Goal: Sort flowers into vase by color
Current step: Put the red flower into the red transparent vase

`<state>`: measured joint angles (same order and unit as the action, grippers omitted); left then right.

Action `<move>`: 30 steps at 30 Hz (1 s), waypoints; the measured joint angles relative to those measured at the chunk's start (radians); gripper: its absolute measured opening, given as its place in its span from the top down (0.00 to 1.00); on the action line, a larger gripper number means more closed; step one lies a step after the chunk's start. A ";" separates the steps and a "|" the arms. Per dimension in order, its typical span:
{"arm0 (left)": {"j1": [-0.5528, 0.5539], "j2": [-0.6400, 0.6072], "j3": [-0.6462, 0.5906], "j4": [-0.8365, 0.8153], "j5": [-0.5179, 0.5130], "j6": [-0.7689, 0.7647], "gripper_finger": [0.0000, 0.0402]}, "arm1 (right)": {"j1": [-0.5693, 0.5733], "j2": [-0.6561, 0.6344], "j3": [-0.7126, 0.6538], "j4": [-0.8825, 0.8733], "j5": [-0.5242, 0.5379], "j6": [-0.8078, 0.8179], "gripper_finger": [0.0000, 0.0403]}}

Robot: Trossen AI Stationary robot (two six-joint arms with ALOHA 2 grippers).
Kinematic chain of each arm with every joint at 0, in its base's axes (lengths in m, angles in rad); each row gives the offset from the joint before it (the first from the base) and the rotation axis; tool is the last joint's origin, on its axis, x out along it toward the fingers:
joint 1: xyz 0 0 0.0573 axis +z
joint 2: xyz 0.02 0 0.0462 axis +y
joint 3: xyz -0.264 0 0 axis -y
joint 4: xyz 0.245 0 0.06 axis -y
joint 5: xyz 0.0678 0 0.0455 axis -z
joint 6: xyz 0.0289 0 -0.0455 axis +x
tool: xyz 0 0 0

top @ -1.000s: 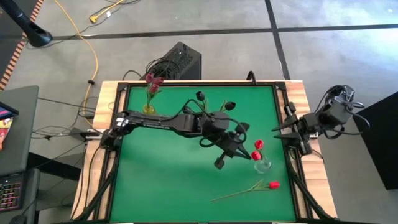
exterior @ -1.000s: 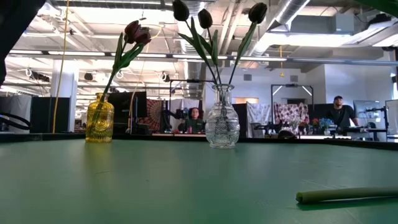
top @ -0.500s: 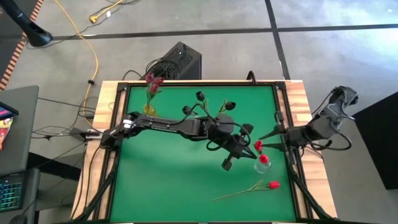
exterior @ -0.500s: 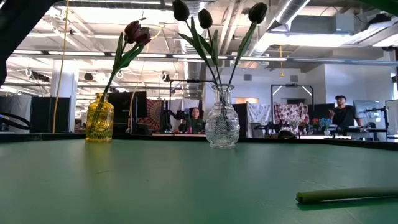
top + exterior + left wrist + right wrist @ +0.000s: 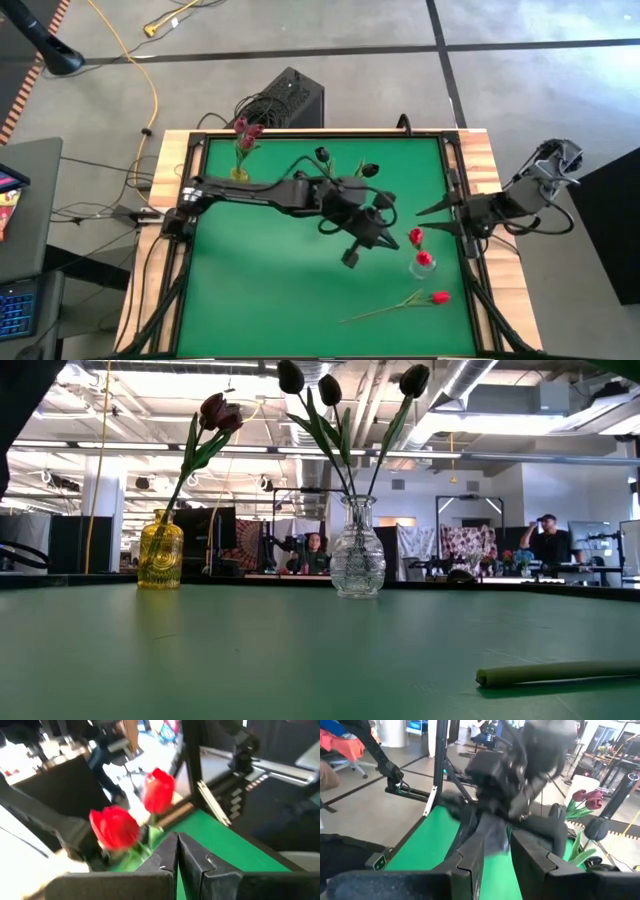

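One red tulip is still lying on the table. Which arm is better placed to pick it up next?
Probably the left: the left gripper, fingers shut, hangs over the mat just up-left of the lying red tulip. The right gripper is farther, near the right edge.

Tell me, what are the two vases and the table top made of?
The yellow vase looks like tinted glass: amber, see-through, with a pressed pattern that catches light. The clear vase looks like cut or pressed glass, colourless and ribbed, with green stems showing through its neck. It could be clear plastic. The table top looks like a matte green covering, maybe felt or a mat, since nothing reflects in it.
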<state>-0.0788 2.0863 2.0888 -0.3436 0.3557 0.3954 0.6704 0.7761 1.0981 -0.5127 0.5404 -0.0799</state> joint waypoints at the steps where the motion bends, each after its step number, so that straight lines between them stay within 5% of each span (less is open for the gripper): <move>1: -0.001 -0.012 0.000 -0.041 0.002 -0.012 1.00 | 0.000 0.000 0.000 -0.005 0.000 0.000 0.70; 9: -0.069 -0.037 -0.003 -0.353 -0.004 -0.170 1.00 | 0.000 -0.005 0.000 -0.036 0.004 -0.007 0.70; 13: -0.132 -0.004 -0.045 -0.376 -0.127 -0.266 1.00 | 0.000 -0.004 0.000 -0.039 0.004 -0.007 0.70; 21: -0.256 -0.005 -0.211 -0.109 -0.440 -0.521 1.00 | 0.000 -0.004 -0.001 -0.094 0.004 0.031 0.70; 30: -0.361 -0.006 -0.502 0.308 -0.571 -0.725 1.00 | 0.000 -0.004 -0.001 -0.248 -0.016 0.205 0.70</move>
<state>-0.4393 2.0808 1.5867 -0.0353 -0.2150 -0.3295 0.6708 0.7719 1.0972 -0.7607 0.5247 0.1249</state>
